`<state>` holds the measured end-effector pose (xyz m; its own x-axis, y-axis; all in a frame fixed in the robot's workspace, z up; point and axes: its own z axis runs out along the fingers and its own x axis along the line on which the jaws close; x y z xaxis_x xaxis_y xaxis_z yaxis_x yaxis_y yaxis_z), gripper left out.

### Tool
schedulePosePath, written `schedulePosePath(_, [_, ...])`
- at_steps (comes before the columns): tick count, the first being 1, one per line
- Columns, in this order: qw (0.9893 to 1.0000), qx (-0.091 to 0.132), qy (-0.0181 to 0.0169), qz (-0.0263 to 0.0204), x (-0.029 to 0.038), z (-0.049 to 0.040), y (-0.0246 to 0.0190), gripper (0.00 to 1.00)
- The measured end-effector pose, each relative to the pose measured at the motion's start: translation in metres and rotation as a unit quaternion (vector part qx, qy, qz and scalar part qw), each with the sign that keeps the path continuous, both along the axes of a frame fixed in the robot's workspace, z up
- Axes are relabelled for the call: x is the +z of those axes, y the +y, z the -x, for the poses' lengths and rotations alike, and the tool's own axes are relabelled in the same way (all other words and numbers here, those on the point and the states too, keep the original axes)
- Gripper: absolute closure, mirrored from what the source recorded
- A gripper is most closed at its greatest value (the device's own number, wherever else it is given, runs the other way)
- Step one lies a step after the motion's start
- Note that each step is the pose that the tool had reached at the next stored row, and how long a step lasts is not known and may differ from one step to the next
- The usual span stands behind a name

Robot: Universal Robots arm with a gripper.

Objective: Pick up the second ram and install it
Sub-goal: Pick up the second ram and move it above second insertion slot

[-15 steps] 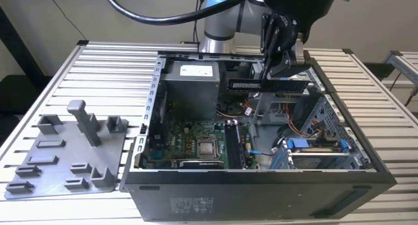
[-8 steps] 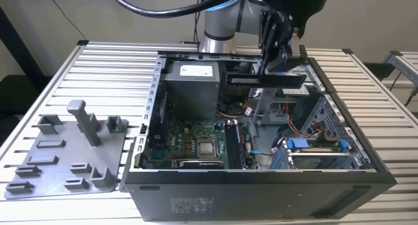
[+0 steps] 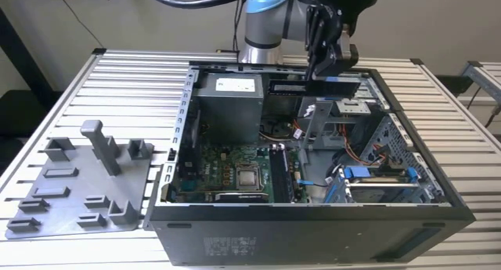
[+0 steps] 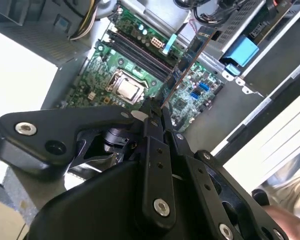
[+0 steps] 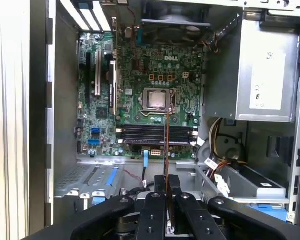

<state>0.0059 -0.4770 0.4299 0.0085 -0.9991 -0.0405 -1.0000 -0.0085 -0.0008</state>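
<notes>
— Slatted white surface [image 3: 117,76], with an open computer case [image 3: 313,229] lying on it toward the edge at the exterior view's right. Where is the stick?

— The second ram [image 3: 313,85] hangs in the air over the far side of the case, standing on its long edge with its length level. The gripper [image 3: 329,75] reaches it from above, and the fingers [image 5: 160,185] pinch it between them. In both wrist views it shows edge-on, as a thin strip.

— What lies under it?

— Just below are the grey power supply [image 3: 227,103] and a metal drive cage [image 3: 344,114], with bundled cables [image 3: 301,132] between them. Deeper in the case is the green motherboard [image 3: 227,170], with its silver chip [image 3: 249,178] and the dark memory slots [image 3: 280,175] just beside that chip. The ram touches none of these.

— Anything crowding the slots?

— A blue-handled bracket [image 3: 356,172] and loose wires stand near them, on the side toward the exterior view's right. In the first wrist view the strip crosses over the slots, well apart from the board. Whether a slot already holds a stick, I cannot tell.

— And outside the case?

— A grey plastic tray [image 3: 70,188] of upright holders lies by the surface's corner at the exterior view's lower left, just beside the case wall.
</notes>
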Motion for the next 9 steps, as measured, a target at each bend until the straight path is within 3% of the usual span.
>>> schedulePosePath(5, [1.0,-0.001,0.0,0.0001,-0.0001,0.003,0.0085,0.86])
schedulePosePath(9, [1.0,-0.004,0.0,0.0,-0.0003,0.005,0.0127,0.86])
